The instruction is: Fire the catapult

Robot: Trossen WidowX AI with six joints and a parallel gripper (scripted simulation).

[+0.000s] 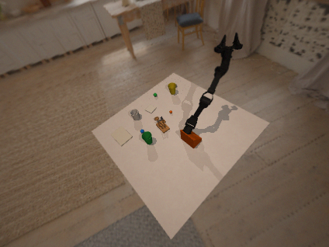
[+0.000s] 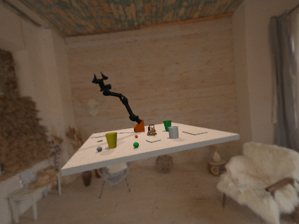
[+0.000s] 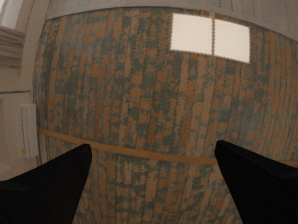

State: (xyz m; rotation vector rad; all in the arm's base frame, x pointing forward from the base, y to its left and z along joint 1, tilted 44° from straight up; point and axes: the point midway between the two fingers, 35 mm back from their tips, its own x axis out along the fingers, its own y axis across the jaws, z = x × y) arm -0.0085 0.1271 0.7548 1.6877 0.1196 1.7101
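Note:
My gripper (image 1: 230, 35) (image 2: 98, 74) (image 3: 154, 149) is open and empty, raised high above the table and far from the catapult. The small wooden catapult (image 1: 163, 126) (image 2: 151, 132) stands near the middle of the table; whether its cup holds anything is too small to tell. The white mug, looking pale grey (image 1: 135, 115) (image 2: 173, 132), stands upright beyond the catapult from the arm's base. An orange ball (image 1: 171, 112) (image 2: 136, 136), a green ball (image 1: 155, 95) (image 2: 136, 144) and a blue ball (image 1: 142, 131) lie apart on the table. A grey ball (image 2: 99, 148) lies near the yellow cup.
The yellow cup (image 1: 172, 89) (image 2: 111, 140) and a green cup (image 1: 147, 137) (image 2: 167, 126) stand upright. A large pale square (image 1: 121, 136) (image 2: 194, 132) and a smaller one (image 1: 150, 109) (image 2: 153, 140) lie flat. The orange block (image 1: 191, 140) (image 2: 139, 127) is at the arm's base.

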